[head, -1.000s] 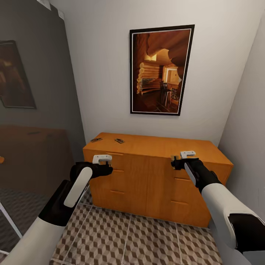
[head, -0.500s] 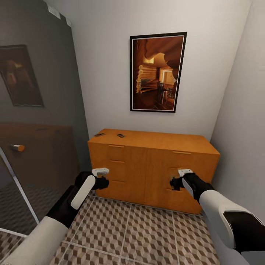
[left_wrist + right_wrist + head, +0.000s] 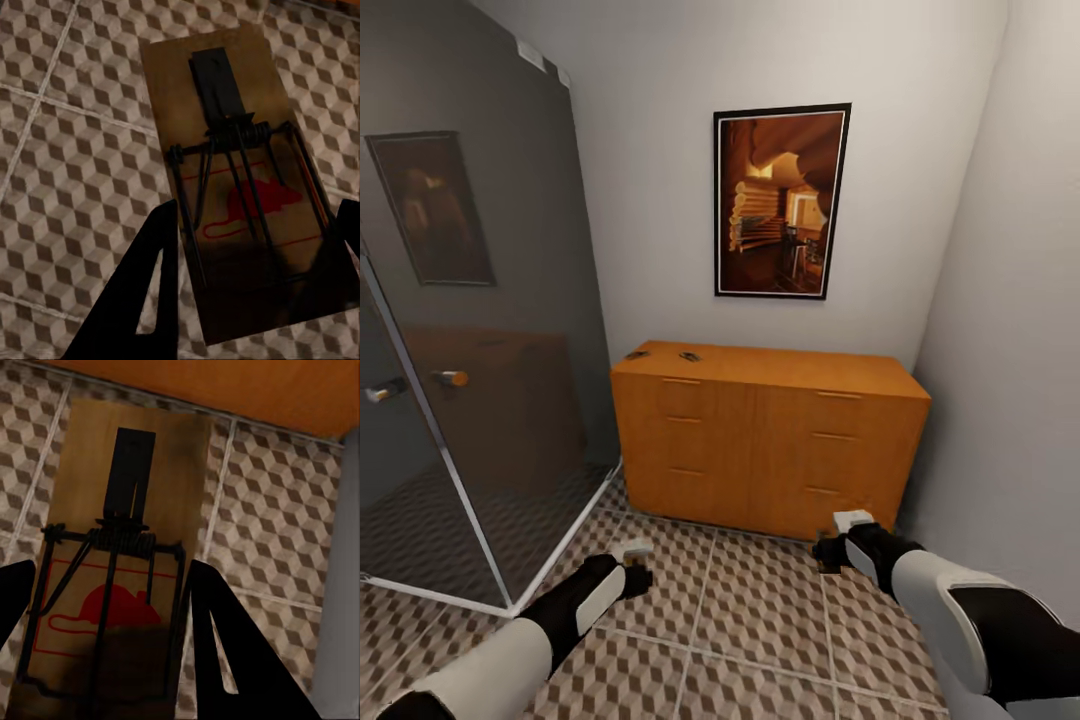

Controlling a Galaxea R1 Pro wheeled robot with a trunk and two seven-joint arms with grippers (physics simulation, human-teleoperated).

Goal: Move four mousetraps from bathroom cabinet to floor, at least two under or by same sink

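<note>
Left wrist view: my left hand (image 3: 251,292) clamps a mousetrap (image 3: 240,187), right hand (image 3: 101,652) another (image 3: 120,547); light, stiff boards, edge-gripped, clear of springs.

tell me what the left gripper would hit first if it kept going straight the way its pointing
Probably the bathroom floor. The left gripper, shut on a mousetrap, points down at the cube-pattern tiles, so the trap's far end would likely touch first. How far off the floor is stays unclear.
</note>
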